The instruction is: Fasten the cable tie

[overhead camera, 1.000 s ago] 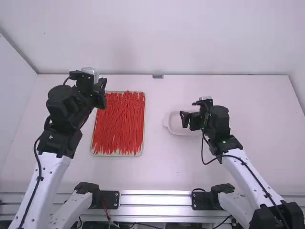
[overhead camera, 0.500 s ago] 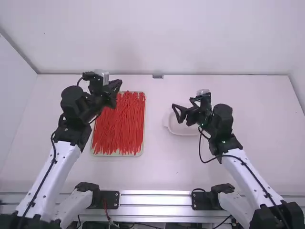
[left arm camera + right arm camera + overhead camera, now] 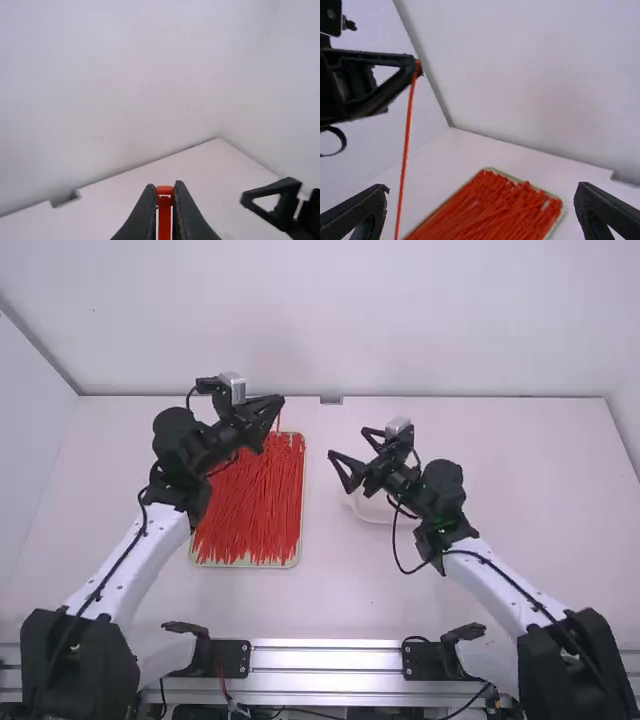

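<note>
My left gripper is raised above the far end of the tray, shut on one end of a single red cable tie that hangs straight down from the fingertips. In the left wrist view the tie's end sits pinched between the fingers of that gripper. My right gripper hangs in the air just right of the tray, wide open and empty, pointing at the left gripper. Its fingers stand far apart, and it is a short way from the tie.
A tray heaped with many red cable ties lies left of the middle. A white dish sits on the table under the right arm's wrist. The table's far right and front strip are bare.
The left gripper dipped a little and swung toward the middle, holding one tie up off the pile. The right gripper stayed wide open, lifted and moved left toward it.
</note>
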Controlling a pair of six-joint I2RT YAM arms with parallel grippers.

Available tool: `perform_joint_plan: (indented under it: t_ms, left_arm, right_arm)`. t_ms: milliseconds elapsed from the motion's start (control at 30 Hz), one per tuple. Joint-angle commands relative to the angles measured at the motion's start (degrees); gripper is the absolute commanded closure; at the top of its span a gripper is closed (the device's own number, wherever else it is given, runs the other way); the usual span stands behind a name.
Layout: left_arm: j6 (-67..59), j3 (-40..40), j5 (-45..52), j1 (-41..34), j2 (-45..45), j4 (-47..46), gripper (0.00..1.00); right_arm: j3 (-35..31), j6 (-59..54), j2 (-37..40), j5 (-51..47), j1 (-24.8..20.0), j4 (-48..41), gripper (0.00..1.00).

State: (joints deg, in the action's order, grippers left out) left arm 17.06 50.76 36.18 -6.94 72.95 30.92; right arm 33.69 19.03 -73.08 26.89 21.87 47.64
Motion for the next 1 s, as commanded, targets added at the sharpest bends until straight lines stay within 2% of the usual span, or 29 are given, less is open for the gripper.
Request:
perform_joint_plan:
  t_ms: [0, 100, 267, 567, 767, 967]
  left_arm:
    - [1.62, -0.22, 1.7, -2.36, 1.11, 1.86, 0.98]
    - [1.68, -0.22, 1.27, -4.63, 2.43, 4.79, 0.98]
    - [1.36, -0.22, -6.05, -8.5, 3.26, 5.77, 0.98]
    - [-2.19, -0.22, -10.23, -12.31, 3.26, 5.81, 0.98]
    - [-2.97, -0.22, -12.92, -13.38, 3.26, 5.6, 0.98]
    - [-2.91, -0.22, -9.31, -13.38, 3.26, 6.08, 0.98]
  right_arm:
    - [1.99, 4.28, -3.08, 0.04, 0.31, 3.19, 0.02]
    - [2.05, 7.78, -6.4, 0.09, 0.26, 8.37, 0.03]
    - [2.03, 11.32, -10.23, 0.13, 0.35, 14.6, 0.03]
    - [2.03, 14.03, -10.49, 0.28, 0.66, 15.41, 0.03]
    - [2.03, 11.1, -10.49, -0.7, 4.02, 16.63, 0.03]
    - [2.03, 10.71, -10.49, -7.37, 7.45, 16.63, 0.03]
